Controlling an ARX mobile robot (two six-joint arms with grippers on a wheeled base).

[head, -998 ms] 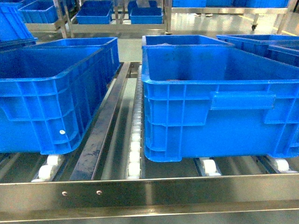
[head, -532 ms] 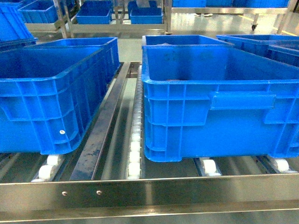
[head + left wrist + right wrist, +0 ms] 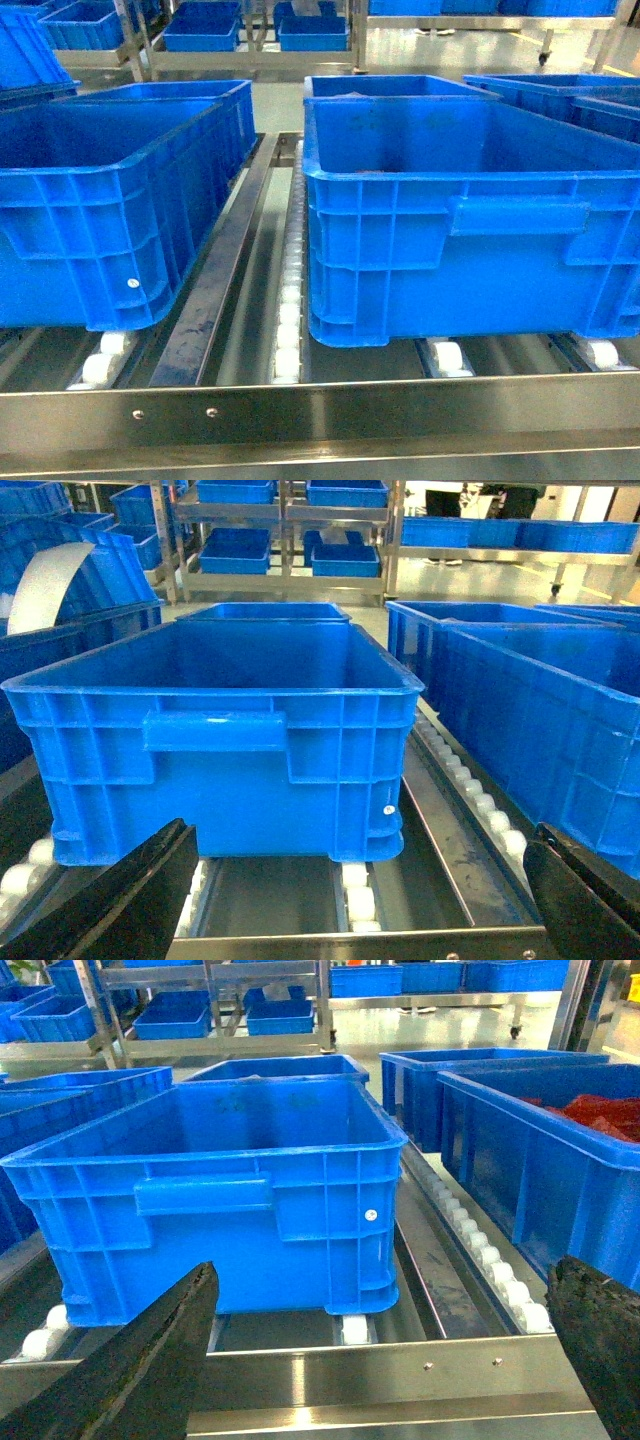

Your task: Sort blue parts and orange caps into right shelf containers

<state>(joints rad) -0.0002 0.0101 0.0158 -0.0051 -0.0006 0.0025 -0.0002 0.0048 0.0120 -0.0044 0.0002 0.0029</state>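
Two right shelf containers, large blue crates, stand side by side on the roller shelf: one on the left [image 3: 100,210] and one on the right [image 3: 470,230]. Both look empty from the head view. Neither gripper shows in the head view. My left gripper [image 3: 362,835] hangs open just before the shelf's front rail, facing a crate [image 3: 215,750], nothing between its black fingers [image 3: 120,900]. My right gripper [image 3: 382,1270] is open too, empty, in front of another crate [image 3: 210,1190]. Blue parts and orange caps are out of view.
A steel front rail [image 3: 320,415] edges the shelf, with white rollers [image 3: 288,330] and a dark divider bar [image 3: 215,290] between the crates. A crate at the far right [image 3: 540,1170] holds a red heap [image 3: 605,1115], too blurred to identify. More shelves with blue bins [image 3: 200,30] stand behind.
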